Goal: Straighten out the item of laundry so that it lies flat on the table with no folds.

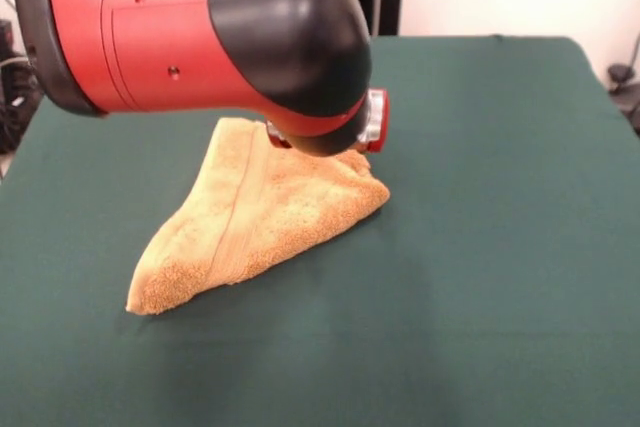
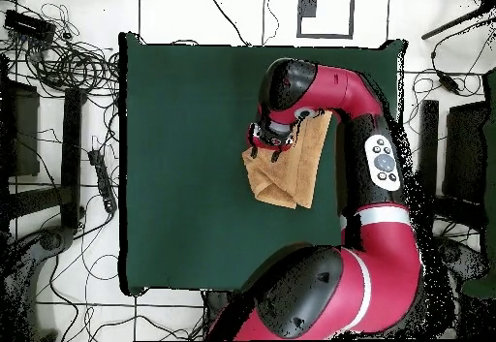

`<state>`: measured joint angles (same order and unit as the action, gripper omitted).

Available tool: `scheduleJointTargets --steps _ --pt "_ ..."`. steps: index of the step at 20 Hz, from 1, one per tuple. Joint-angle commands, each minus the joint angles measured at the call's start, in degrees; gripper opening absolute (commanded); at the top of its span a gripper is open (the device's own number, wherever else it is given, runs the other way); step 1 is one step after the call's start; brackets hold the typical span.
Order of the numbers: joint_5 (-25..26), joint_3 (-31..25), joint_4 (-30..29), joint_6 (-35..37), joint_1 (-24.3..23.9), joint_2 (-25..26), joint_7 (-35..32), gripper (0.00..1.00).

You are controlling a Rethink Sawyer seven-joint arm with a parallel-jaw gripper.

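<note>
Nearest the front camera it's just bare green bench. A bit further back sits the orange towel, still doubled over into a rough triangle with a woven band running along it, so I'd say the flattening is mostly left to do. Above it the arm's wrist hangs right over the near side. The fingers are open above the towel; they're holding nothing. No readable labels anywhere.

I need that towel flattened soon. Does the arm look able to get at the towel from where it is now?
Probably yes. The arm hangs directly over the folded towel, and nothing else lies on the green table to block it. The pincer itself is open above the towel.
</note>
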<state>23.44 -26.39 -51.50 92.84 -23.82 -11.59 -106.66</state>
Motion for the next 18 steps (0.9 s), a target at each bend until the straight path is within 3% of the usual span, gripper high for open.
scheduleJointTargets --steps 1,8,13,18 --pt "-1.66 -5.44 1.84 5.16 2.96 -0.35 12.03 1.0" --pt "-1.49 -5.32 3.31 6.44 3.23 0.07 12.65 1.0" --pt "-0.53 -4.77 2.27 2.31 2.9 0.69 13.28 1.0" --pt "1.33 -4.74 5.75 -5.89 3.51 5.9 11.89 1.0"
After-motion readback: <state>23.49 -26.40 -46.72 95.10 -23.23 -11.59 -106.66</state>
